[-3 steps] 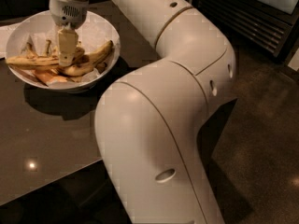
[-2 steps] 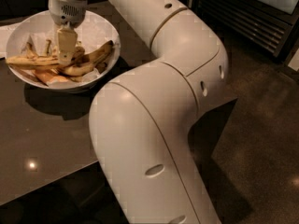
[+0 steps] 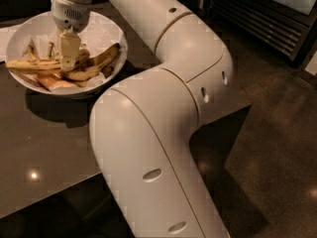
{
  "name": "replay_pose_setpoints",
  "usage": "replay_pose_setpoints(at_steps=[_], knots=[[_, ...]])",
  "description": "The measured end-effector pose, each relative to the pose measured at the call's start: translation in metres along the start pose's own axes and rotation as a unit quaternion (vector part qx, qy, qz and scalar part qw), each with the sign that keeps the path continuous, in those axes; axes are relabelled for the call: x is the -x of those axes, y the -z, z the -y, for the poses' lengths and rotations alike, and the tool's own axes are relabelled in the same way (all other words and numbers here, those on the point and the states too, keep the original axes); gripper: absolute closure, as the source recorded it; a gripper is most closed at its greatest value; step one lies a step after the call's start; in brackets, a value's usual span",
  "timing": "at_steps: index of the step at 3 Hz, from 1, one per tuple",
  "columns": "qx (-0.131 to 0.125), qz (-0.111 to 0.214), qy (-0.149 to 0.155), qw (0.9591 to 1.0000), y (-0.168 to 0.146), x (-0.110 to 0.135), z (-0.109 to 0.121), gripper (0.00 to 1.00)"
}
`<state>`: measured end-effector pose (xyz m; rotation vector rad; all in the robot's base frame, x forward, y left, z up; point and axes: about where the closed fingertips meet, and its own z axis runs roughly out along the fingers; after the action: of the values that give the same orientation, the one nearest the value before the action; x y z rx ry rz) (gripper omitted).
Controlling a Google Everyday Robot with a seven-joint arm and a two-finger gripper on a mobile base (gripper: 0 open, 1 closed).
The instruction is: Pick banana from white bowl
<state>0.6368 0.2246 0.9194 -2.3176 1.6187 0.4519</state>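
Observation:
The white bowl (image 3: 111, 33) stands on the dark table at the top left, lined with crumpled white paper. Several browned yellow bananas (image 3: 94, 66) lie in it, one long one (image 3: 29, 65) across the left side. My gripper (image 3: 69, 57) reaches down at a slant into the middle of the bowl from the white wrist (image 3: 72, 11), its tip down among the bananas. The tip hides the spot where it meets the fruit.
My big white arm (image 3: 163, 113) fills the middle of the view, over the table's right edge. The dark glossy table (image 3: 44, 152) runs to the lower left. The dark floor (image 3: 277, 148) lies to the right, with a black slatted cabinet (image 3: 267, 19) at the top right.
The arm's elbow has shifted a little to the left. The gripper stays at the same place in the bowl, and the bananas have not moved.

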Motion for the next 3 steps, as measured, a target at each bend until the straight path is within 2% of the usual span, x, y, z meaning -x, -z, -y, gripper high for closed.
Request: replay_pose_setpoints(at_steps=[2, 3], knots=[[0.016, 0.011, -0.014, 0.9997, -0.0121, -0.0056, -0.0014, 0.4], [0.014, 0.007, -0.013, 0.9998, -0.014, -0.0077, -0.002, 0.58]])
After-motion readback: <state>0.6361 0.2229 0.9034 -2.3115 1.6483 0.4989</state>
